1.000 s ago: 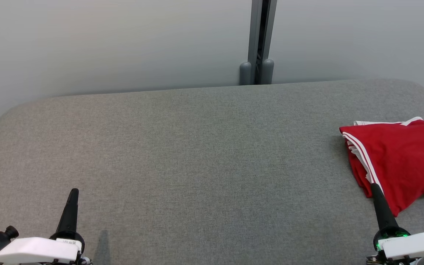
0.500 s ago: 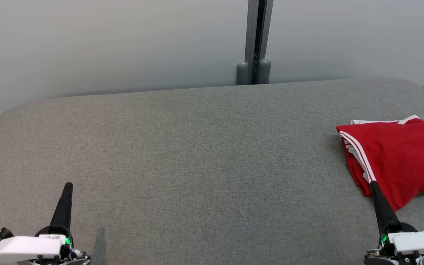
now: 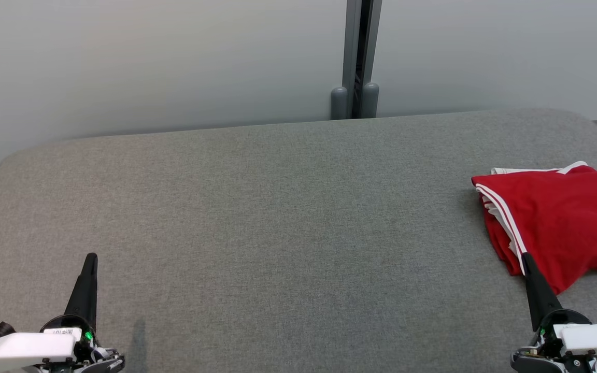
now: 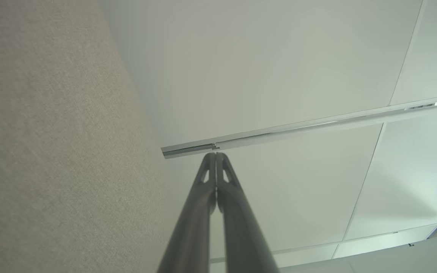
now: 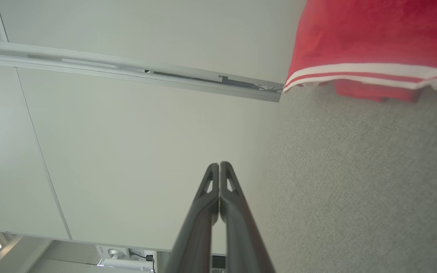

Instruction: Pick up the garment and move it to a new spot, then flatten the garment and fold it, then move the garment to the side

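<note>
Garment (image 3: 557,217): red soft cloth folded to a rough rectangle, with twin white stripes along its left edge. It lies flat at the tabletop's right edge.

Tabletop (image 3: 288,217): grey woven fabric, padded, rounded corners. Behind it is a pale smooth wall (image 3: 148,62) with a grey metal post (image 3: 359,52).

Right gripper (image 3: 526,257): fingers pressed together, empty, just by the garment's near-left corner.

Left gripper (image 3: 90,257): likewise closed and empty, at the tabletop's near-left corner, well apart from the garment.

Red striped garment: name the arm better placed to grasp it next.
Right, probably. The red garment lies at the grey padded surface's right end, just ahead of the shut right gripper; the shut left gripper sits far across the padding.
</note>
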Available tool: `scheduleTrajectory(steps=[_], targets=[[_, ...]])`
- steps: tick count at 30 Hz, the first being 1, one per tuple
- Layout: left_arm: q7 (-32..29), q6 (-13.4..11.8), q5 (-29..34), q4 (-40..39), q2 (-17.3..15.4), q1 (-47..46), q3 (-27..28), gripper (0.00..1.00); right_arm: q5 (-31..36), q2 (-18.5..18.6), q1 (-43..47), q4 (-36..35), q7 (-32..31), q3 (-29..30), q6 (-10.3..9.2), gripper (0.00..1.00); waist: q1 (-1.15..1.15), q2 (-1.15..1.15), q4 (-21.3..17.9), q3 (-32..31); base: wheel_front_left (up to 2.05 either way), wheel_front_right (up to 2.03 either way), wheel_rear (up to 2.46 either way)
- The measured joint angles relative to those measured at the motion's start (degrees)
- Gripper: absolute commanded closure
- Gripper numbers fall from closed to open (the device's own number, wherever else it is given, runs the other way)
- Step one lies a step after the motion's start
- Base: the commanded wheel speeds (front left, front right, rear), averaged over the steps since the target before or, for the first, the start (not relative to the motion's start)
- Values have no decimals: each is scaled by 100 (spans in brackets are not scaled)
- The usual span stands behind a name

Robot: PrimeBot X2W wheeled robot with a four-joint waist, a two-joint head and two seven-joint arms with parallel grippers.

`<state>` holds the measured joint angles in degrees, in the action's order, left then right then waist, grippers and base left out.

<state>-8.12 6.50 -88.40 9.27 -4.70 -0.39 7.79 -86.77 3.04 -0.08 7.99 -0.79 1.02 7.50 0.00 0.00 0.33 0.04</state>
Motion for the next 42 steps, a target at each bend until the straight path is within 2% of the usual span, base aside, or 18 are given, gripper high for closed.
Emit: scheduleTrajectory(steps=[17,42], targets=[[-171,96,-531,45,81,-54,165,100,-660,3,-56,41,-47,-10,0,100,0,0,-33,1,0,0,0],[-192,96,-534,46,111,-70,192,100,-660,2,-57,42,-74,-5,-1,100,0,0,-33,1,0,0,0]])
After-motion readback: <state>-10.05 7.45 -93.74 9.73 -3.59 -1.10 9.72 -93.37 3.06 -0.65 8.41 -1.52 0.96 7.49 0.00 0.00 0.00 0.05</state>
